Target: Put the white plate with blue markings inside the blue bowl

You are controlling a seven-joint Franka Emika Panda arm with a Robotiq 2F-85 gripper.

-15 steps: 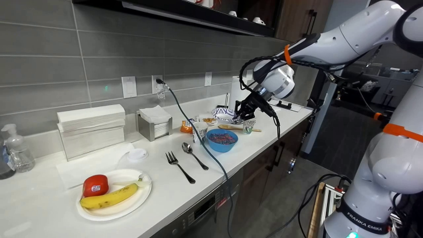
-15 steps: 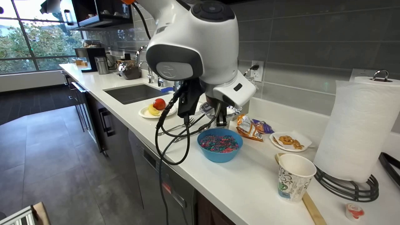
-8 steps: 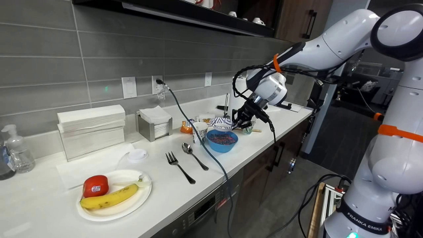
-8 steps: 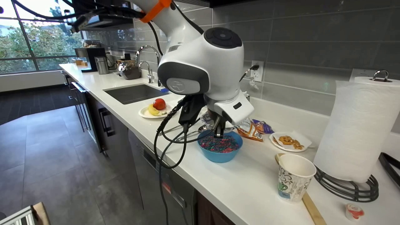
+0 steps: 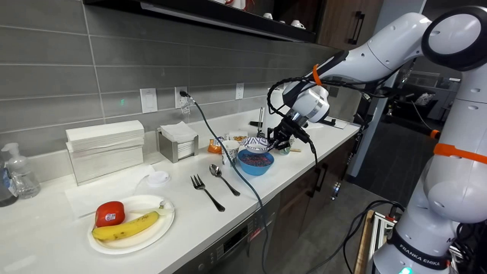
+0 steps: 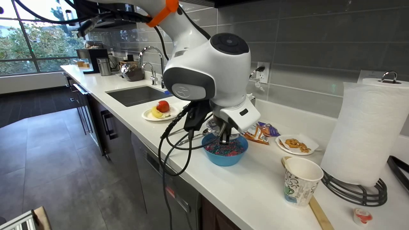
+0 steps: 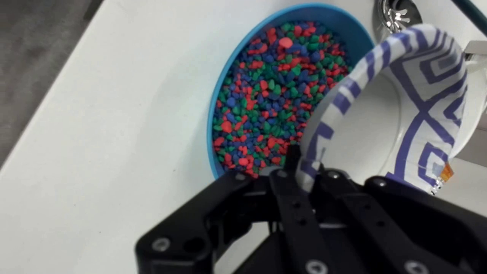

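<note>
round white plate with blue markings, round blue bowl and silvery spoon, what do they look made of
Round white plate with blue markings: probably coated paper, lightly glossy, from its thin wall and printed-looking pattern; plastic isn't ruled out. Round blue bowl: likely plastic, satin, given its even blue without sharp glints. Silvery spoon: apparently polished metal, from its bright reflections.

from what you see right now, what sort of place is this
Probably a kitchen: a sink is set into the long counter, where a paper towel roll stands and a fork lies.
</note>
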